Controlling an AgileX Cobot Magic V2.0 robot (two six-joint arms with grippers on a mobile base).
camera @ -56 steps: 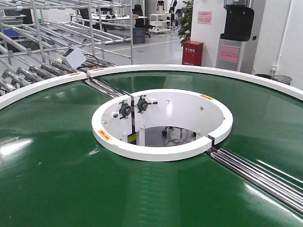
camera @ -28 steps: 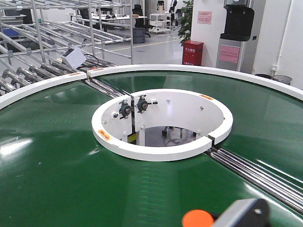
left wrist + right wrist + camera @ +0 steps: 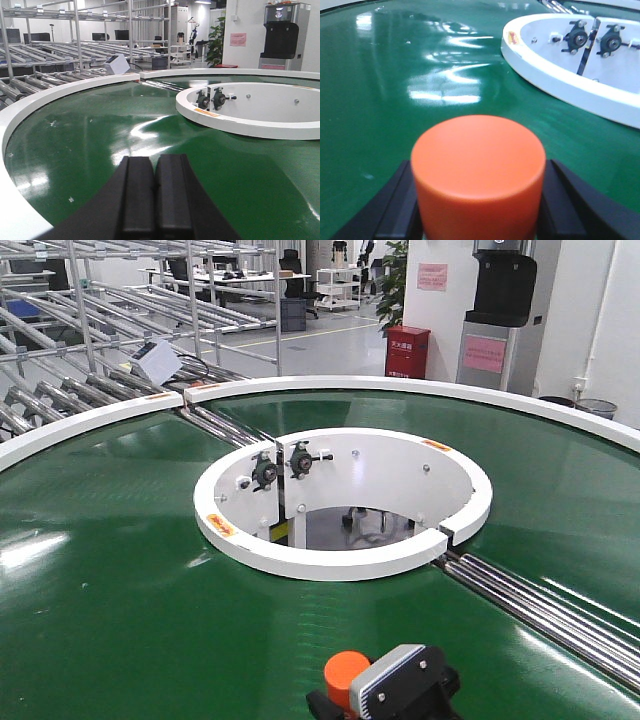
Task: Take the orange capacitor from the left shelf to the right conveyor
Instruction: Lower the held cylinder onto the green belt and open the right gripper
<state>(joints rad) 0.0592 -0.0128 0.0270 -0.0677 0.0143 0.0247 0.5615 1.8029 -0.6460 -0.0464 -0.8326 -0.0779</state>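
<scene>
The orange capacitor [image 3: 346, 673] is a bright orange upright cylinder at the bottom edge of the front view, over the near part of the dark green ring conveyor [image 3: 120, 570]. My right gripper [image 3: 392, 687] is shut on it. In the right wrist view the capacitor [image 3: 477, 165] fills the space between the two black fingers [image 3: 395, 210], just above the belt [image 3: 395, 75]. My left gripper [image 3: 155, 172] is shut and empty, low over the belt [image 3: 90, 130] near its white outer rim. The left shelf is out of view.
The white central hub [image 3: 340, 560] rises in the middle of the ring. Steel roller strips [image 3: 540, 605] cross the belt at right and at back left. Bare steel roller racks [image 3: 60, 390] and a small white box [image 3: 155, 360] stand beyond the rim.
My right gripper with the orange capacitor has come into the front view from the bottom edge and moved left and further over the belt. At first neither showed.
</scene>
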